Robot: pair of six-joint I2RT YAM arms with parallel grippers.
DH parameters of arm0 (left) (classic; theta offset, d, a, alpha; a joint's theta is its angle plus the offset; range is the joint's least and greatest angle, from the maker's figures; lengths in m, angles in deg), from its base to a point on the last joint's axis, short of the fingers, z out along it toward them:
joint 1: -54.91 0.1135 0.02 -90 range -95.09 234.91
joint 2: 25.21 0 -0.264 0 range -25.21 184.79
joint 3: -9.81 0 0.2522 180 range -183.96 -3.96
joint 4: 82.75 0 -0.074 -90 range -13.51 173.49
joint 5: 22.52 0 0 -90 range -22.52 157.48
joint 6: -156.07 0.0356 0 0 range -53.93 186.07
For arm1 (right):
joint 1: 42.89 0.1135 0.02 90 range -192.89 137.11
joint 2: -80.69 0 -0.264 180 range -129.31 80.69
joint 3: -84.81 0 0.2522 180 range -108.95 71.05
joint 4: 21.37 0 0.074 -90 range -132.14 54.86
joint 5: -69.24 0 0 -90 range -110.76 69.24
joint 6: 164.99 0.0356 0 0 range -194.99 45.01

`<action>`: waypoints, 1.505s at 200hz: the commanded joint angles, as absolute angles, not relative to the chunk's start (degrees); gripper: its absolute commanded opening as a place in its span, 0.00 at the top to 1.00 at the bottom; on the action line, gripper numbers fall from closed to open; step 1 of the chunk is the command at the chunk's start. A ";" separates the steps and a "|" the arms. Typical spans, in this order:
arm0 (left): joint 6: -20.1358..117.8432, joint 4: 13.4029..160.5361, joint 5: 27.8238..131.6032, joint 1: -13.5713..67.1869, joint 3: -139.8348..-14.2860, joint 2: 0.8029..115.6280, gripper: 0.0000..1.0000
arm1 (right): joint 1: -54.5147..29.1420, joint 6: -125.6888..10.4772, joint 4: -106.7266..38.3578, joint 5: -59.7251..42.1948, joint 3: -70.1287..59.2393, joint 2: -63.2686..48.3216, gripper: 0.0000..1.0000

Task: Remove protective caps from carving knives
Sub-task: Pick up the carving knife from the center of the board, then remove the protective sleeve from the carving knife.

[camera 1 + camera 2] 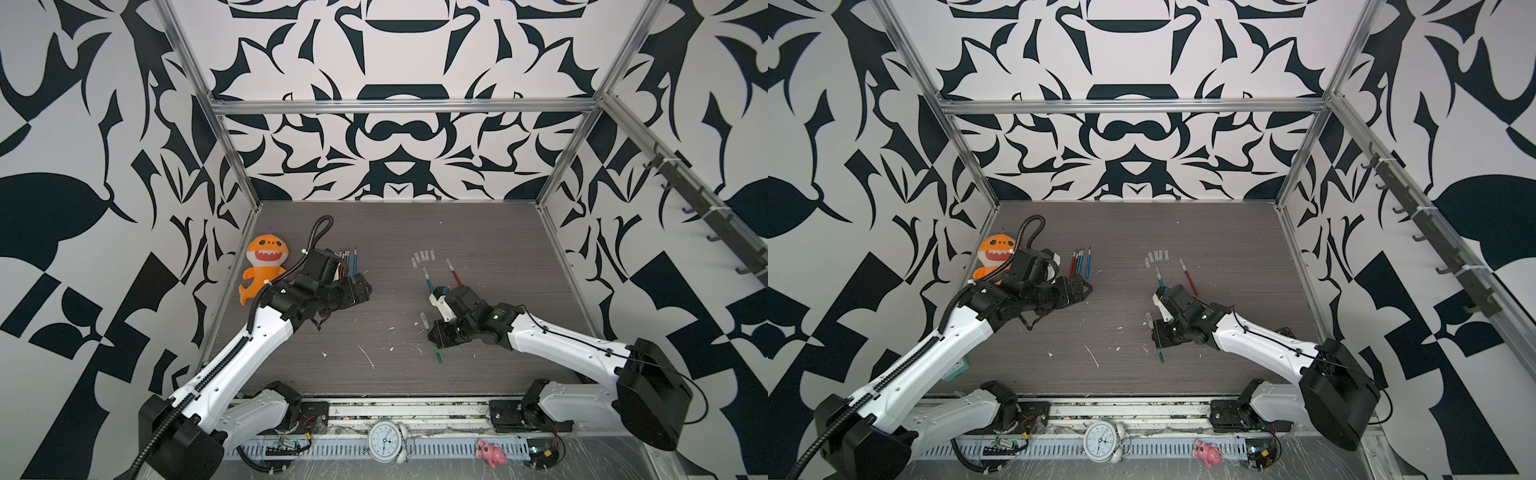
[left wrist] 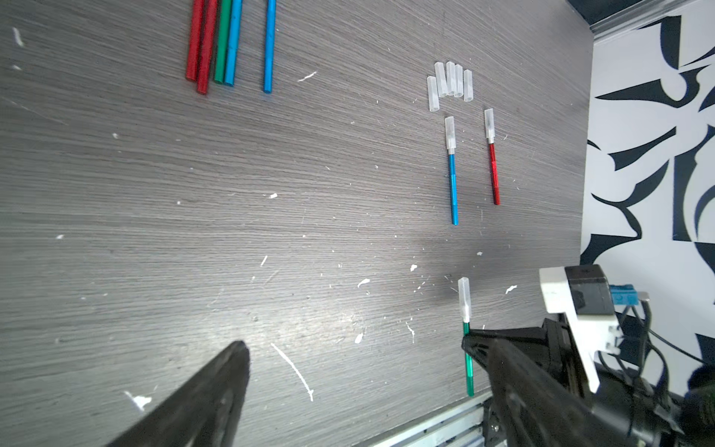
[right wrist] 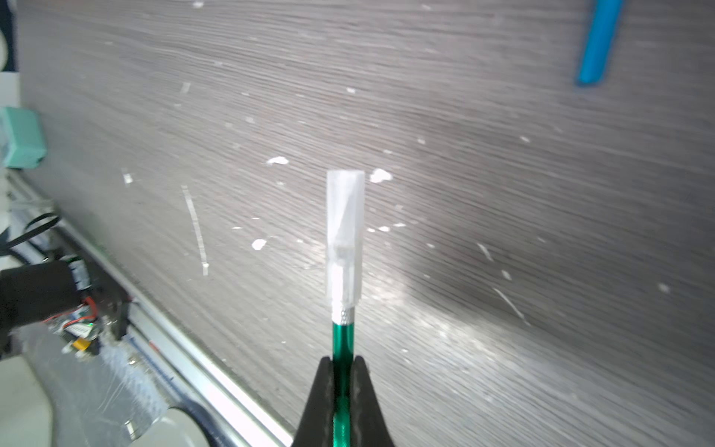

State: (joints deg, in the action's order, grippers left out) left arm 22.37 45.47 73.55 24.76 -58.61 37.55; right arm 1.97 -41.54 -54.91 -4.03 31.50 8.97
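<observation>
In both top views the left pincer (image 1: 365,286) is hanging released over the counter (image 1: 415,224), just beside five bare knives (image 1: 1080,262) lying side by side. The right pincer (image 1: 433,337) is grasping a green knife (image 1: 438,354) by its handle near the counter's front edge, its cap (image 1: 423,319) pointing toward the back wall. Five loose caps (image 1: 1157,256) are lying clustered, with a capped blue knife (image 1: 1160,277) and a capped red knife (image 1: 1188,277) just in front of them.

The left wrist view is showing one of the left pincer's fingers (image 2: 216,383) over bare counter, well apart from the green knife.

In the right wrist view the jaws are pressing the green handle from both sides. The translucent cap is sitting over the blade, which is showing through it.
</observation>
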 commanded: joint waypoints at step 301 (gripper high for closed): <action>7.72 63.51 90.07 16.75 -61.22 60.74 0.19 | 3.72 -43.35 -46.74 0.70 24.36 4.67 1.00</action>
State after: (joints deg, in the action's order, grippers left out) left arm 9.28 61.90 89.11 18.18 -59.55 59.47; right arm 3.39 -43.24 -48.50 0.64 26.97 5.62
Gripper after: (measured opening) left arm 0.828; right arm 0.081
